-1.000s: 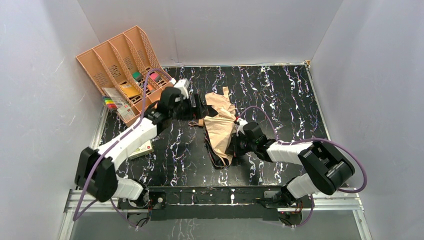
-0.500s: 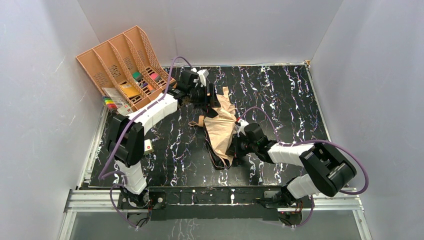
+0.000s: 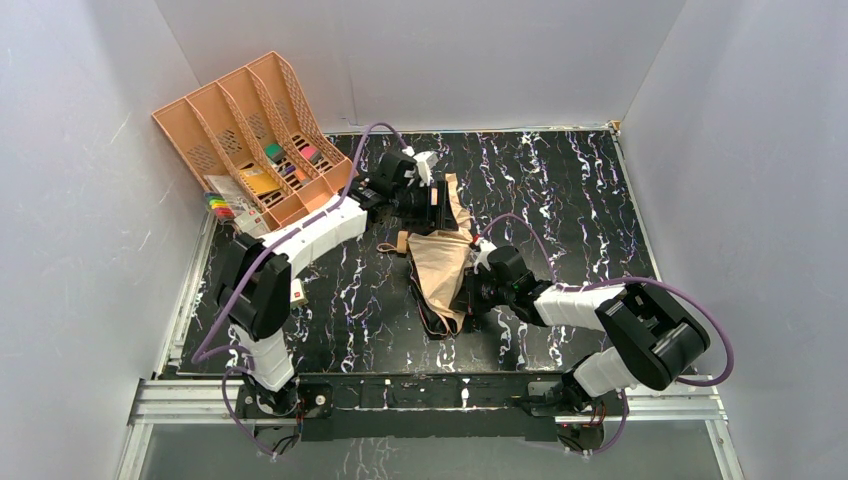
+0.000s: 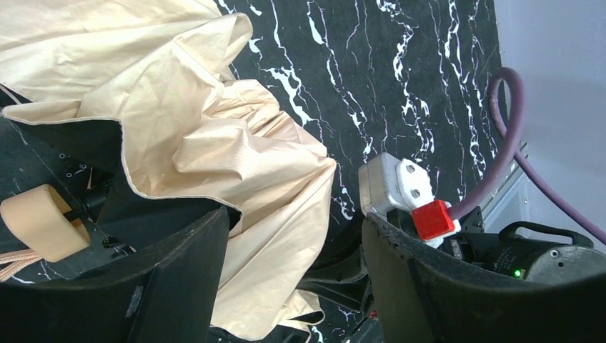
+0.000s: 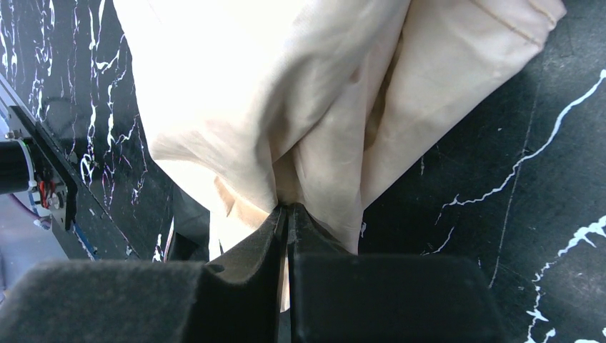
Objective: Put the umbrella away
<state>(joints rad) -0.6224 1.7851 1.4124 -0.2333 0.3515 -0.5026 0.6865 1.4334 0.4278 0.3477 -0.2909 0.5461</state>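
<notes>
The umbrella (image 3: 441, 262) lies loose and crumpled in the middle of the black marbled table, its tan fabric spread from back to front. Its tan handle (image 4: 39, 221) with a loop strap shows at the left of the left wrist view. My left gripper (image 3: 437, 205) is open over the far part of the fabric (image 4: 236, 150), jaws wide apart with cloth between them. My right gripper (image 3: 468, 295) is shut on a fold of the umbrella fabric (image 5: 314, 143) at its near right edge.
A peach-orange divided file tray (image 3: 225, 120) leans at the back left with small coloured items in its slots. A small box (image 3: 296, 292) lies by the left arm. White walls close in the table on three sides.
My left arm has swung from the left of the umbrella to its far end, over the fabric. The upper part of the fabric has shifted a little. My right gripper has held still.
</notes>
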